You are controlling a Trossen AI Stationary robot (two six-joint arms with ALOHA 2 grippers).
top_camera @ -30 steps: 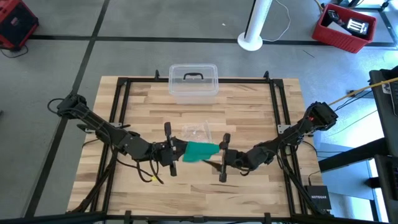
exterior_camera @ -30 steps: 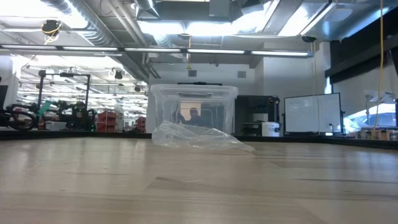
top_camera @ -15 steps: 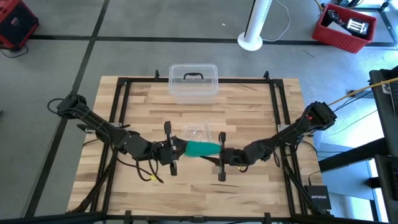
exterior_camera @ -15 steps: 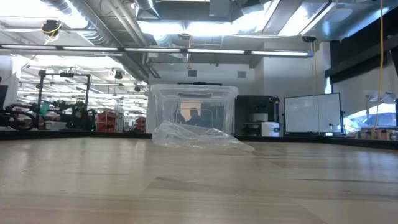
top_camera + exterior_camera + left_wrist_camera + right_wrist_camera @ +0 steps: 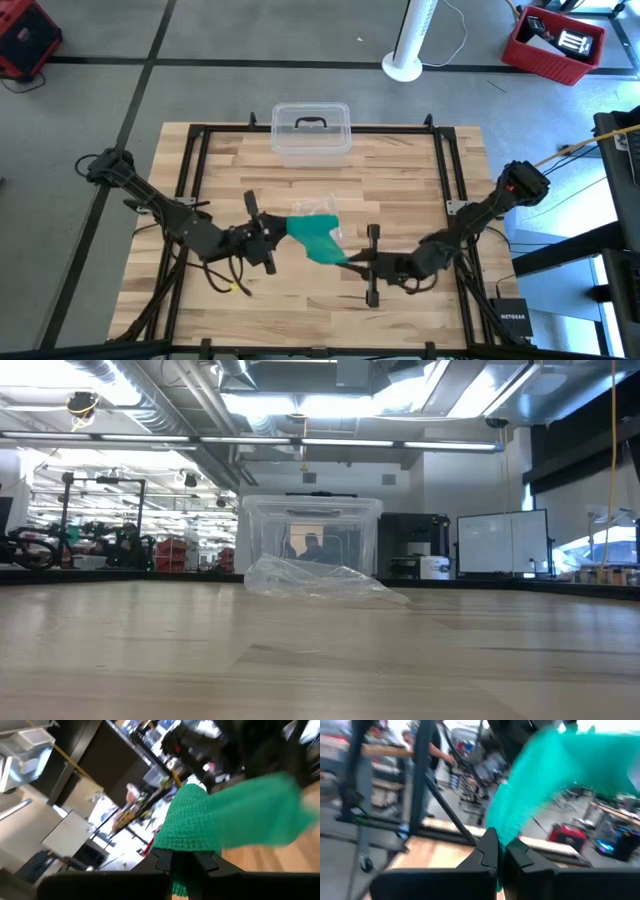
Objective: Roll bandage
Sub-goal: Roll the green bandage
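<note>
The teal-green bandage (image 5: 315, 238) hangs in the air over the middle of the table, stretched on a slant between my two grippers. My left gripper (image 5: 281, 230) is shut on its far left end. My right gripper (image 5: 350, 262) is shut on its near right end. In the left wrist view the bandage (image 5: 230, 820) spreads out wide beyond my fingers. In the right wrist view the bandage (image 5: 545, 775) rises from my fingers as a gathered band. The low view shows neither gripper nor the bandage. My left gripper pinches one end of the bandage (image 5: 182, 851) between its two fingers, reaching in level from the table's left. The cloth fans out past the fingertips, lifted clear of the table. My right gripper pinches the other end, bunched into a narrow tail (image 5: 502, 839), between its two fingers, coming level from the table's right. The band runs up and away from it, clear of the table.
A crinkled clear plastic wrapper (image 5: 316, 207) lies on the table just beyond the bandage. A clear lidded box (image 5: 311, 130) stands at the table's far edge. A black frame rail (image 5: 190, 170) runs along the table's sides.
My right gripper has shut on the bandage's end and drawn back toward the table's near right. My left gripper has shifted toward the left and rolled its wrist. The bandage, a short bunch before, is now pulled out longer on a slant between them.
</note>
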